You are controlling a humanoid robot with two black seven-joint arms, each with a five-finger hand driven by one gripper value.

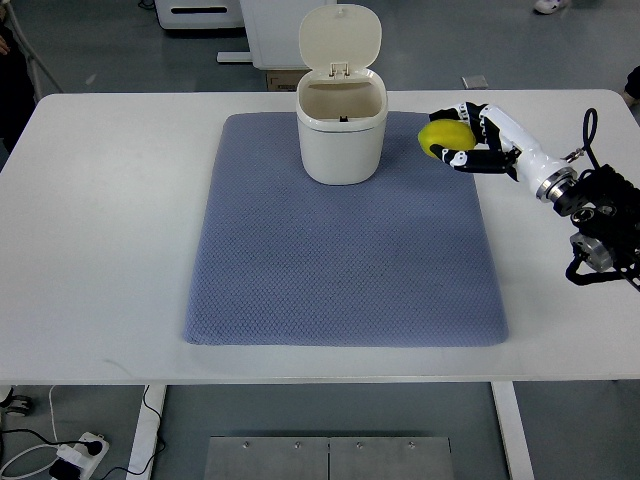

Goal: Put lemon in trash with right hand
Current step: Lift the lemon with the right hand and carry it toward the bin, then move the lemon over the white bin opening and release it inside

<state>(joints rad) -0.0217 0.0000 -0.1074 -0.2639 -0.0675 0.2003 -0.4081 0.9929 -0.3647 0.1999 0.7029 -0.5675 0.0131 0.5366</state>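
A yellow lemon [441, 137] is held in my right hand [462, 135], whose black and white fingers curl around it above the right edge of the blue mat [340, 250]. The arm comes in from the right edge of the picture. A cream trash bin [341, 135] stands upright at the back of the mat with its lid [340, 36] flipped up and its mouth showing. The lemon is to the right of the bin, a short gap away from its wall. My left arm does not show.
The mat lies on a white table [100, 250]. Beyond the table's far edge are a white cabinet base [200, 15] and grey floor. A power strip [80, 455] lies on the floor at the lower left.
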